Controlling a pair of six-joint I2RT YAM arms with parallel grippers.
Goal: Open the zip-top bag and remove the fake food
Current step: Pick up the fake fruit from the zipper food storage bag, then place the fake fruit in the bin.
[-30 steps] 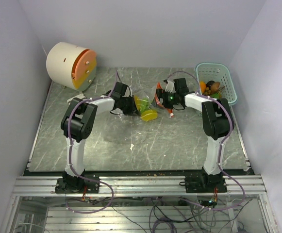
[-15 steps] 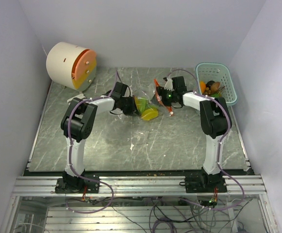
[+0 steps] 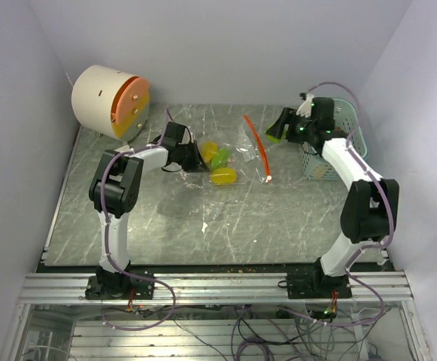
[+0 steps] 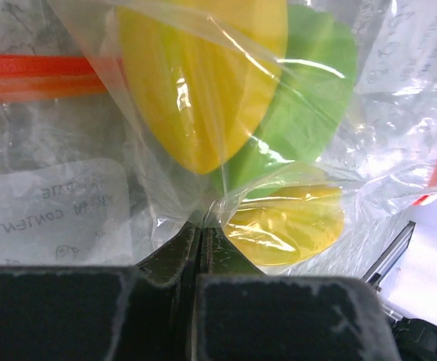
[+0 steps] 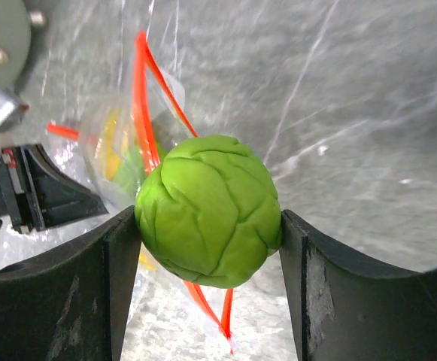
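Observation:
The clear zip-top bag (image 3: 242, 149) lies at mid-table, its red-orange zip strip (image 3: 259, 150) gaping toward the right. My left gripper (image 3: 190, 159) is shut on the bag's closed end; in the left wrist view the jaws (image 4: 201, 226) pinch a fold of plastic. Inside the bag sit two yellow pieces (image 4: 203, 83) (image 4: 286, 222) and a flat green piece (image 4: 304, 98) of fake food. Right of the bag's mouth and raised off the table, my right gripper (image 3: 277, 126) is shut on a green cabbage-like ball (image 5: 209, 210), both fingers pressing its sides.
A pale teal basket (image 3: 314, 164) stands at the back right, partly hidden by my right arm. A white drum with an orange face (image 3: 109, 101) sits at the back left. White walls close in at the back, left and right.
My right gripper closed on the green ball at the bag's mouth, then lifted it out and carried it right toward the basket. The left gripper drew the bag slightly left and back.

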